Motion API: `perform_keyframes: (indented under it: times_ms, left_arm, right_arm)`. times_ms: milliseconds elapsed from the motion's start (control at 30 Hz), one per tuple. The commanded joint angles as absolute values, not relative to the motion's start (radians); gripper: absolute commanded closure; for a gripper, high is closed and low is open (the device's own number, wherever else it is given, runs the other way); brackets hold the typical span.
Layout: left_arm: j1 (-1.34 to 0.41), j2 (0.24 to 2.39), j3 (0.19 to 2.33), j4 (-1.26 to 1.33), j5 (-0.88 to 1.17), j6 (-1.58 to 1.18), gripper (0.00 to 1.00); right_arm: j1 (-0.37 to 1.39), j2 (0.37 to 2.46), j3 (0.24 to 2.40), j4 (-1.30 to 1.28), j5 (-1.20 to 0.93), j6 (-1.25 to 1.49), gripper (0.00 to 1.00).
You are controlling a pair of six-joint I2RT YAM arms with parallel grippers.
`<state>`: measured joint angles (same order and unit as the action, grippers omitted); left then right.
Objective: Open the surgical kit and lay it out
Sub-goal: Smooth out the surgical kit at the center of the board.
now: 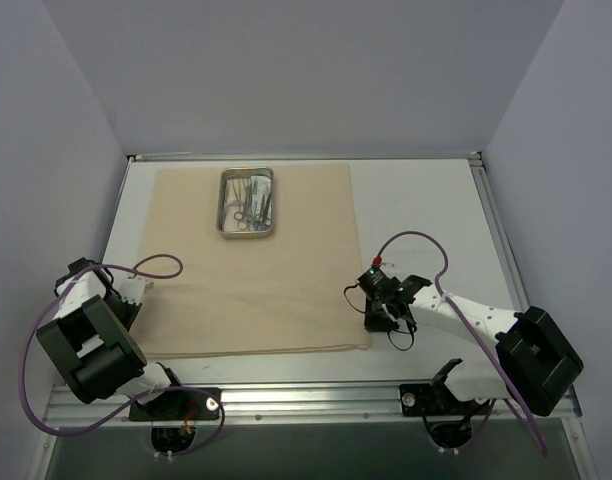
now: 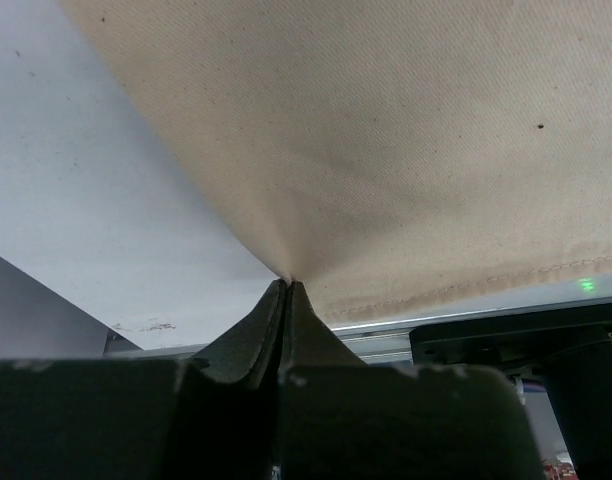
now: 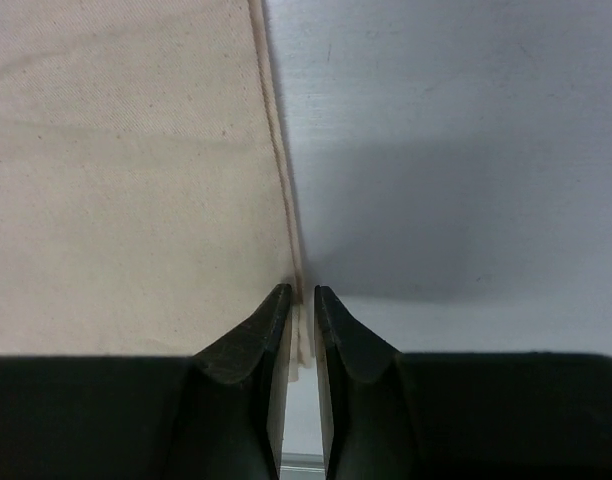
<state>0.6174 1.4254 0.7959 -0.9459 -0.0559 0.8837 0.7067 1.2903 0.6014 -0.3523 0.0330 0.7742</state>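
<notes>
Just left of the left pincer (image 2: 286, 286), the table (image 2: 86, 200) carries a few faint dark marks (image 2: 146, 326), too small to read as letters (they may be only scuffs). That pincer is pressed together on the beige cloth wrap (image 1: 256, 270) at its left edge close to the near corner, and the fabric rises in a small peak into the tips. The right pincer (image 3: 303, 292) stands a narrow slit apart, with the wrap's stitched right hem (image 3: 276, 150) running straight into the slit. I cannot tell whether the pads bite it, since the black finger bodies cover the spot. The wrap lies spread flat between the 2 pincers. Well apart from both, roughly midway between them on the wrap's far part, sits the steel tray (image 1: 225, 205). The thin metal instruments (image 1: 250, 205) inside it are too small to sort into separate tools. Right of the right pincer, white table surface runs to the side rail (image 1: 499, 230). On the base side of both pincers the wrap's near hem lies close along the aluminium rail (image 1: 316, 398). A green light (image 2: 586, 285) glows right of the left pincer, on a dark body that is hard to make out.
</notes>
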Motion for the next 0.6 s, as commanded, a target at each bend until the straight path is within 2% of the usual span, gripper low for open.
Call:
perform_keyframes:
  times_ms: [0,33,133,167,233,333,400,467,500,533,567]
  left_arm:
    - [0.63,1.442,0.79,-0.922,-0.109,0.919,0.97]
    - [0.63,1.439,0.795,-0.925,-0.11,0.92,0.94]
    - [0.63,1.41,0.822,-0.963,-0.104,0.922,0.71]
    - [0.63,1.382,0.851,-0.977,-0.098,0.926,0.6]
    - [0.63,1.353,0.897,-1.026,-0.071,0.93,0.54]
    - [0.611,1.324,1.043,-1.089,0.0,0.885,0.53]
    - [0.572,1.341,1.154,-1.117,0.047,0.792,0.53]
    - [0.45,1.37,1.192,-1.1,0.058,0.659,0.53]
    - [0.392,1.376,1.192,-1.06,0.048,0.613,0.54]
    - [0.258,1.385,1.183,-1.036,0.025,0.577,0.54]
    - [0.185,1.4,1.172,-0.985,0.011,0.513,0.54]
  right_arm:
    - [0.704,1.263,0.591,-0.422,0.064,0.775,0.86]
    - [0.704,1.258,0.597,-0.429,0.063,0.776,0.82]
    - [0.706,1.22,0.662,-0.478,0.064,0.776,0.62]
    - [0.707,1.197,0.692,-0.497,0.089,0.775,0.59]
    - [0.709,1.177,0.788,-0.535,0.127,0.759,0.55]
    - [0.709,1.181,0.868,-0.48,0.17,0.704,0.52]
    - [0.709,1.247,0.925,-0.361,0.146,0.669,0.53]
    - [0.703,1.364,0.987,-0.269,0.105,0.606,0.61]
    - [0.698,1.412,1.012,-0.188,0.085,0.591,0.67]
    - [0.684,1.457,1.04,-0.152,0.072,0.581,0.83]
    - [0.677,1.556,1.098,-0.067,0.046,0.553,0.9]
